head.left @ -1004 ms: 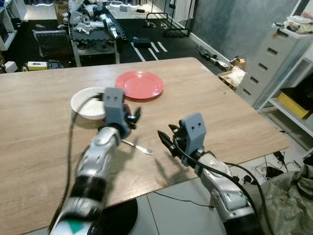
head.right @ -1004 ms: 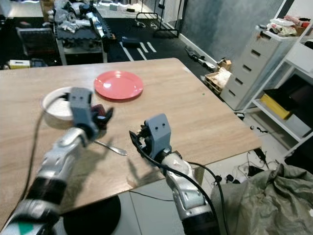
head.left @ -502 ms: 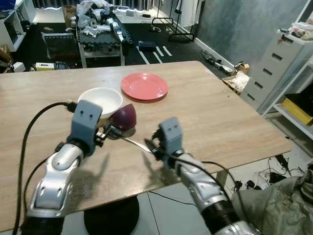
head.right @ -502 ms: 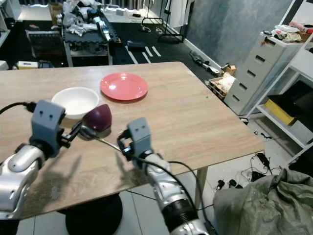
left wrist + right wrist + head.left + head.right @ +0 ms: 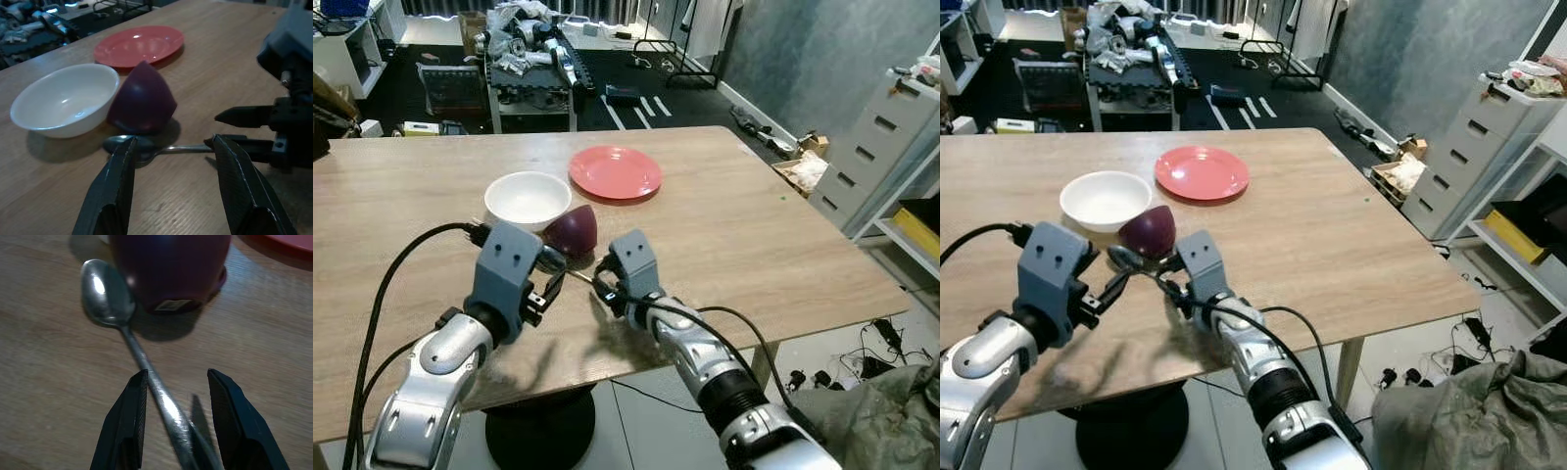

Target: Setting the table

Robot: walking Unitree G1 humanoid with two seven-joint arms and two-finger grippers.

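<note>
Now, eye views: spoon [image 5: 570, 275] lies flat on table [image 5: 783, 235] beside purple cup [image 5: 574, 229]; both claws hover spread nearby.
Left wrist: left claw [image 5: 171, 169] straddles the spoon's bowl.
Right wrist: right claw [image 5: 173, 423] straddles the handle; pinch it centred, lift level.
Hidden: handle's tip.

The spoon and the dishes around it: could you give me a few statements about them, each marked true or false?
1. The spoon lies flat on the table. True.
2. The spoon's bowl rests inside the white bowl. False: it lies on the wood beside the dark purple cup.
3. The right tool is open, its fingers either side of the handle. True.
4. The red plate holds the cup. False: nothing is on it.
5. The left tool is shut. False: open.
</note>
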